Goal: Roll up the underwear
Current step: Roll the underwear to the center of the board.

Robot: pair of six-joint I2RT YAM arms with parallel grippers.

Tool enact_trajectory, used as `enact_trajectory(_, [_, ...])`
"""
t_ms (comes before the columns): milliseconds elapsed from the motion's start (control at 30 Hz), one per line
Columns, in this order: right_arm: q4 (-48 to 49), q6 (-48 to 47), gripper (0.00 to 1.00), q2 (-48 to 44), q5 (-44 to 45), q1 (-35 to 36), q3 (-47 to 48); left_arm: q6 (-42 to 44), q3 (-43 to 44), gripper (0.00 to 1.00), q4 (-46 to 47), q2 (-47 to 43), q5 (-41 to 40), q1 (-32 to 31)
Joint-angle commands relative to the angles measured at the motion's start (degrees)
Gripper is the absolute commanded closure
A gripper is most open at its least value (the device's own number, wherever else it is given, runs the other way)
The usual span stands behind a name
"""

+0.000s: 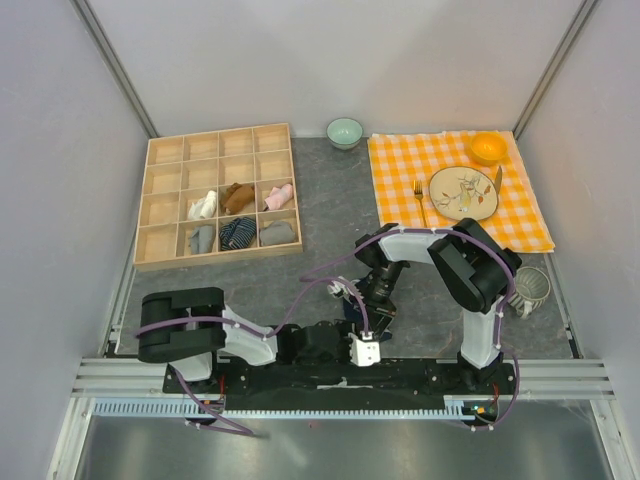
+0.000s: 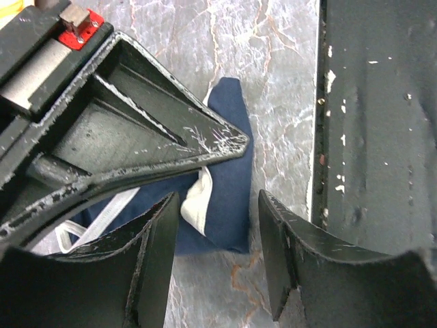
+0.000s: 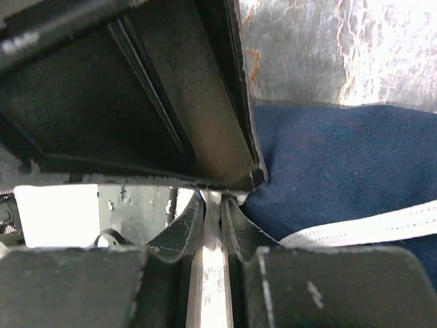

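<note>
The navy underwear (image 2: 231, 147) lies bunched on the grey table close to the near rail, its white trim (image 2: 198, 198) showing. From above only a sliver of the underwear (image 1: 351, 306) shows beneath the two wrists. My right gripper (image 3: 213, 201) is shut on a strip of the white trim, with navy fabric (image 3: 341, 154) spread to its right. My left gripper (image 2: 217, 201) is open with the fabric's folded edge between its fingers. One finger of the right gripper (image 2: 136, 130) crosses the left wrist view above the cloth.
A wooden compartment tray (image 1: 160, 200) at the back left holds several rolled garments. A green bowl (image 1: 345, 131) stands to the right of it. An orange checked cloth (image 1: 400, 170) carries a plate (image 1: 463, 193), a fork and an orange bowl (image 1: 488, 148). A mug (image 1: 530, 290) stands right. The black rail (image 2: 375, 123) borders the near edge.
</note>
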Motion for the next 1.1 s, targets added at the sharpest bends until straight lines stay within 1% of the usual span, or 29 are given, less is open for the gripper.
enact_trajectory(0, [1.81, -1.19, 0.82, 1.68, 3.20, 0.15, 0.21, 4.52, 2.11, 0.43, 1.67, 2.67, -5.05, -0.70])
enact_trajectory(100, [1.81, -1.19, 0.82, 1.94, 3.37, 0.15, 0.21, 4.00, 2.20, 0.45, 1.32, 3.20, -7.25, -1.23])
enact_trajectory(233, [1.81, -1.19, 0.82, 2.29, 3.63, 0.15, 0.21, 3.21, 1.94, 0.47, -0.61, 2.68, -7.44, -1.67])
enact_trajectory(333, [1.89, -1.10, 0.82, 2.20, 3.72, 0.15, 0.21, 2.33, 2.38, 0.53, -3.69, 2.59, -7.00, -1.76])
enact_trajectory(433, [1.81, -0.93, 0.80, 1.77, 3.81, -0.11, 0.30, 1.36, 3.60, 0.71, -7.99, 2.41, -6.03, -1.67])
enact_trajectory(467, [1.89, -0.93, 0.80, 1.50, 3.64, -0.29, 0.38, 0.49, 4.39, 0.81, -9.05, 2.32, -5.68, -1.67])
enact_trajectory(567, [2.07, -0.93, 0.79, 0.62, 3.20, -0.99, 0.30, -0.83, 5.19, 0.98, -11.95, 2.06, -4.01, -1.67])
enact_trajectory(633, [2.51, -0.58, 0.77, -0.51, 3.20, -1.43, 0.30, -1.54, 5.28, 0.98, -13.01, 1.36, -2.52, -1.50])
enact_trajectory(733, [3.30, -0.23, 0.72, -2.97, 2.76, -2.74, 0.03, -4.87, 5.19, 0.98, -14.50, -0.13, 0.81, -0.18])
enact_trajectory(767, [3.47, -0.31, 0.68, -3.59, 2.67, -3.18, -0.14, -7.06, 5.10, 0.98, -14.94, -0.66, 2.13, 0.52])
enact_trajectory(800, [3.65, -0.31, 0.66, -4.29, 2.58, -4.06, -0.40, -8.30, 5.01, 0.98, -15.12, -1.01, 4.93, 2.18])
enact_trajectory(867, [4.00, -0.40, 0.60, -6.58, 2.49, -5.20, -0.67, -11.02, 4.32, 0.98, -15.12, -2.16, 7.76, 4.12])
enact_trajectory(967, [4.09, -0.66, 0.58, -9.74, 1.97, -7.66, -1.11, -13.57, 4.48, 0.98, -15.99, -3.12, 14.34, 7.81])
enact_trajectory(1000, [4.18, -0.84, 0.57, -11.23, 1.88, -9.06, -1.20, -14.36, 4.75, 0.98, -16.44, -3.13, 17.49, 10.00])
enact_trajectory(1067, [4.18, -1.10, 0.57, -12.82, 1.44, -10.65, -1.46, -15.86, 5.19, 0.98, -16.79, -2.95, 20.67, 12.55])
